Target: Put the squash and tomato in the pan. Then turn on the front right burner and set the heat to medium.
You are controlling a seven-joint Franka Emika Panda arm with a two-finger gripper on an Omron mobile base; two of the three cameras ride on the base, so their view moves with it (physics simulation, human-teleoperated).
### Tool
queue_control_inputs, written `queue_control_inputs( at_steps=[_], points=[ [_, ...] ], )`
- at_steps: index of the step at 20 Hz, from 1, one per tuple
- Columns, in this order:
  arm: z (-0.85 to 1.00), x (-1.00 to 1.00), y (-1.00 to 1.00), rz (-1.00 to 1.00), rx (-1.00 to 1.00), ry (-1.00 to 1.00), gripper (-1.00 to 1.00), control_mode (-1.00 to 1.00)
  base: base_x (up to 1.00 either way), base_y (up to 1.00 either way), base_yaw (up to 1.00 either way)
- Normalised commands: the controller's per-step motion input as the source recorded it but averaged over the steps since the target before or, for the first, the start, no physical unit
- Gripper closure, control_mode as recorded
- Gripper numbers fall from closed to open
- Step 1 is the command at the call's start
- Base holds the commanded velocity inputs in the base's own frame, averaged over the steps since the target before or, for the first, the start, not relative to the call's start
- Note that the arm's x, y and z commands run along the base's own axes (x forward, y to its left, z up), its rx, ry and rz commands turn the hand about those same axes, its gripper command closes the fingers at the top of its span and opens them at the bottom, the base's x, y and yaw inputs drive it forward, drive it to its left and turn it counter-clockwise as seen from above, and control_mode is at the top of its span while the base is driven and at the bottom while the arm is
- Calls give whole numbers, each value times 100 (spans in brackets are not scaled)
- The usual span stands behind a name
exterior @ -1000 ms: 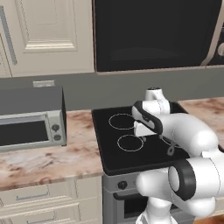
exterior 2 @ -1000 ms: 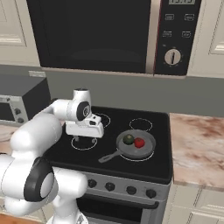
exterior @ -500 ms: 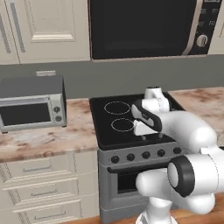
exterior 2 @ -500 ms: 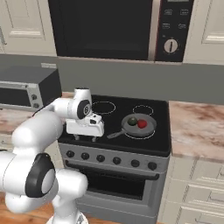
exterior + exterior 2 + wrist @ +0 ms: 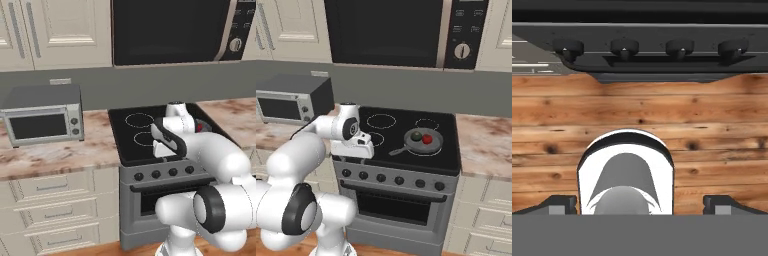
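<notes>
Wood floor (image 5: 712,125) below, gripper (image 5: 640,205) fingers wide apart, empty, over stove (image 5: 401,182) front w/ 6 knobs. Pan (image 5: 423,141) on front-right burner, squash (image 5: 416,135) + tomato (image 5: 427,139) inside. Toaster oven (image 5: 42,115) on counter (image 5: 60,155) left. Microwave (image 5: 406,30) above.

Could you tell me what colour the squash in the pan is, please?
Dark green; the squash shows best in the right base view.

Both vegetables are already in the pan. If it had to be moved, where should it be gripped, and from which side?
By its handle, the only narrow part: the pan itself is wide and holds the squash and tomato. The handle juts toward the front left of the stove, low and unobstructed, so come down from above, jaws across its width.
</notes>
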Motion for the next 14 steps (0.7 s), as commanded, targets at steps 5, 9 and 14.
queue_control_inputs(
  at_steps=[5,9,14],
  points=[
    [0,0,0,0,0,0,-100,100,20,13,0],
    [0,0,0,0,0,0,-100,100,51,14,-1],
    [0,0,0,0,0,0,-100,100,26,44,-8]
  ],
)
